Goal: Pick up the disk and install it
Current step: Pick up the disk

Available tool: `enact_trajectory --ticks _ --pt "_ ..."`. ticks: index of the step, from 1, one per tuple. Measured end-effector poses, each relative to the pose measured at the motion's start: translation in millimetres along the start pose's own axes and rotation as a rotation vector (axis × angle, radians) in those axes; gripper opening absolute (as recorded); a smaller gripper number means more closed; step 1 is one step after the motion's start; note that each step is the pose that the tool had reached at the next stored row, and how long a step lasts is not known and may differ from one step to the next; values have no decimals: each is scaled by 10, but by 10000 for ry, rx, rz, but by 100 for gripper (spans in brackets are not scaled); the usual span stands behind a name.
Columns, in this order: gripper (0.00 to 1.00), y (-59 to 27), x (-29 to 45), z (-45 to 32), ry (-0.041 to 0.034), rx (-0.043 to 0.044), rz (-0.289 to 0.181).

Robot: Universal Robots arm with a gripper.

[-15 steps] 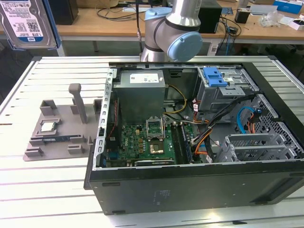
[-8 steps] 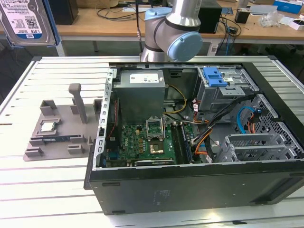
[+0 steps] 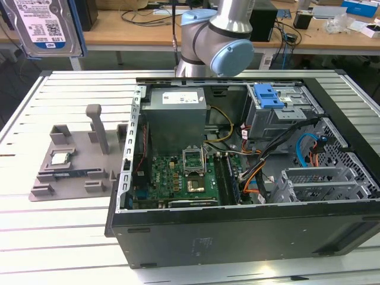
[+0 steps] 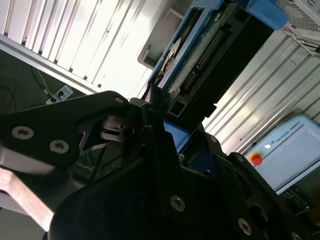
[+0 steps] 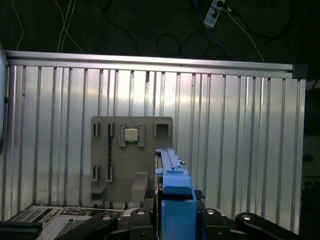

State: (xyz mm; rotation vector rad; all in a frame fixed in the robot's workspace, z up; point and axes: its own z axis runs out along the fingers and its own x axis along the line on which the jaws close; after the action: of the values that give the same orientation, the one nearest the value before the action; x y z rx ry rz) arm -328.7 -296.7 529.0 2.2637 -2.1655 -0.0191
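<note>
Your gripper (image 5: 177,216) is squeezed tight on the disk (image 5: 170,165), with its black parts on both sides of the blue frame in the first wrist view. In the exterior view, the disk (image 3: 44,27) is up high in the upper left corner, well above the table (image 3: 59,237). Below it lies the grey tray (image 3: 77,178) with the little chip (image 3: 60,158). The open computer (image 3: 237,237) fills the middle and right, with a blue latch (image 3: 267,95) at its upper right.
</note>
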Motion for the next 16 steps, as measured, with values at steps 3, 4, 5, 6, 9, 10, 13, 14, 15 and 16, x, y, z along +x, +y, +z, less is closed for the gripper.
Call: enact_trajectory --ticks 3,4,5,6,9,10,13,14,15,16 --pt "37 -115 5 -2 0 -1 2" --pt "37 -149 6 -3 1 -1 2" --pt "37 -193 8 -3 1 -1 1" --pt "37 -223 10 -3 1 0 0" --pt "37 -335 15 -5 1 0 1" --pt "37 -364 16 -6 2 -1 1" --pt "37 -446 19 -7 2 -1 0" --pt "37 -481 21 -7 1 1 0" --pt "37 -509 22 -7 2 0 0" --pt "37 -540 24 -8 1 0 -1"
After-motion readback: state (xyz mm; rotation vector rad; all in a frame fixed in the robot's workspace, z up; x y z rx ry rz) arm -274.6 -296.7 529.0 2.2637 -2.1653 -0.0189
